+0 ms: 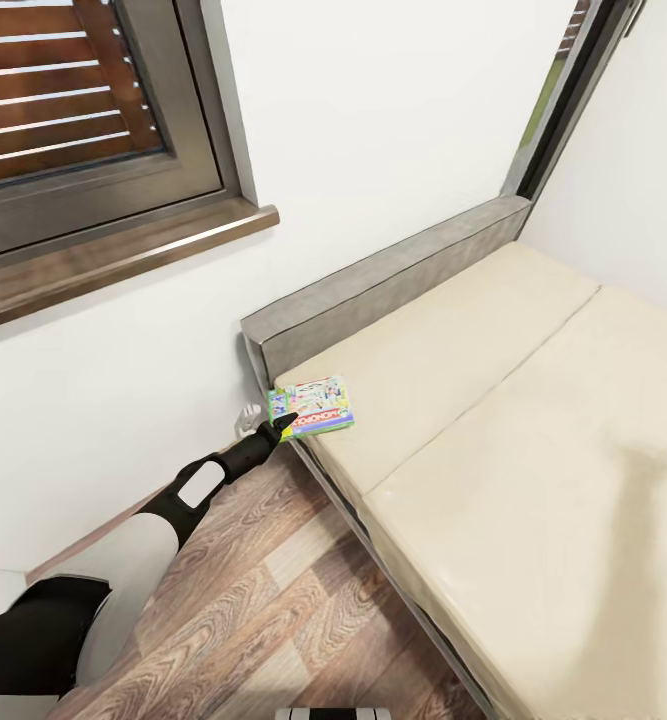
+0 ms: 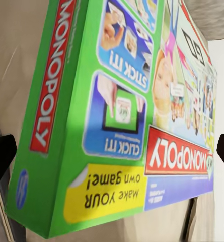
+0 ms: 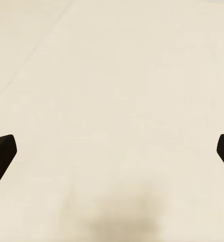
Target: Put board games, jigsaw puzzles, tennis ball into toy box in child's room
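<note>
A green-edged Monopoly board game [image 1: 313, 405] lies on the bed [image 1: 513, 440], at the mattress corner by the low grey headboard [image 1: 393, 280]. My left gripper [image 1: 285, 424] reaches up from the floor side to the box's near corner. In the left wrist view the box [image 2: 122, 116] looms very close between the widely spread fingertips [image 2: 1, 156] of the open left gripper [image 2: 112, 151]. My right gripper [image 3: 112, 151] is open over bare beige sheet [image 3: 112, 75] and holds nothing. The toy box, table, jigsaw puzzles and tennis ball are out of view.
A white wall with a dark-framed window [image 1: 73, 120] and a deep brown sill [image 1: 123, 260] stands left of the bed. Wood-plank floor [image 1: 263, 600] runs along the bed frame beside my left arm. A second window frame [image 1: 573, 90] rises behind the headboard.
</note>
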